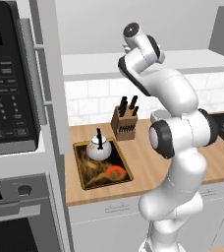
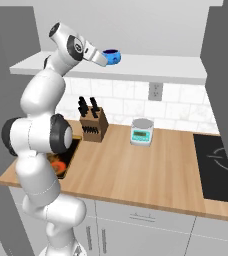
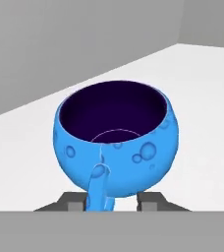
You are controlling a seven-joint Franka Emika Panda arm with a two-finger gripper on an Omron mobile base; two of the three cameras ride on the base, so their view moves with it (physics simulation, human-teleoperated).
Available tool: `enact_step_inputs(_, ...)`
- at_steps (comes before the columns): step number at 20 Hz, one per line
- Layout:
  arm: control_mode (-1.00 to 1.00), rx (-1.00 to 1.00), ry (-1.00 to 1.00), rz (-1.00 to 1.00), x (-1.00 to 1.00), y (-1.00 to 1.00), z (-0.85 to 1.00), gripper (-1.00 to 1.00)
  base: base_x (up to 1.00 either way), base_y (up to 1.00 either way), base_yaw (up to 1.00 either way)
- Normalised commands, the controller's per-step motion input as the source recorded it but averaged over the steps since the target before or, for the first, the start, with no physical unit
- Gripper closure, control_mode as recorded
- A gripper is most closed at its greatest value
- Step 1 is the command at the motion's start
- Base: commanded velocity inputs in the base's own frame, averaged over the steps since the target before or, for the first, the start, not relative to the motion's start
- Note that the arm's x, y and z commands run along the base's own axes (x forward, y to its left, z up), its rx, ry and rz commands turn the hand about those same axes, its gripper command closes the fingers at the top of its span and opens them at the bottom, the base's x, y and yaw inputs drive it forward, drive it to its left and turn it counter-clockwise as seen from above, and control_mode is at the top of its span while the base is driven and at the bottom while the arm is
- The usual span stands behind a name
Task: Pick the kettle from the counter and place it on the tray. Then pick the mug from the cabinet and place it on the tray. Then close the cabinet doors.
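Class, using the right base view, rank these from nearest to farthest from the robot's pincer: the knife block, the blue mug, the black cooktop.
1. The blue mug, right at the pincer on the white cabinet shelf.
2. The knife block, below on the wooden counter, against the tiled wall.
3. The black cooktop, far along the counter at the right edge.

Standing alone on the white shelf (image 2: 151,67): the blue mug (image 3: 115,140), open room lying to both sides of it and above. Crowding the back half of the tray (image 1: 87,179): the kettle (image 1: 98,147), with an orange item in the front half. Rising just behind the tray: the knife block (image 1: 125,125). Sitting well apart on the table (image 2: 136,172): a small scale (image 2: 142,132). Flanking the mug's handle low down: the hand (image 3: 115,202).
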Motion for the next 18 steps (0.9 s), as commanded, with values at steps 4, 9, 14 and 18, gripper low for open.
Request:
enact_step_inputs(4, -1.00, 0.00, -0.05, 0.00, 0.03, 0.00, 0.00, 1.00, 0.00, 0.00, 0.00)
enact_step_inputs(9, -1.00, 0.00, -0.12, 0.00, -0.45, 0.00, 0.00, 1.00, 0.00, 0.00, 0.00)
enact_step_inputs(14, -1.00, 0.02, -0.13, 0.02, -0.75, 0.00, 0.10, 1.00, 0.00, 0.00, 0.00)
enact_step_inputs(18, -1.00, 0.06, -0.06, 0.04, -0.95, 0.01, 0.08, 1.00, 0.00, 0.00, 0.00)
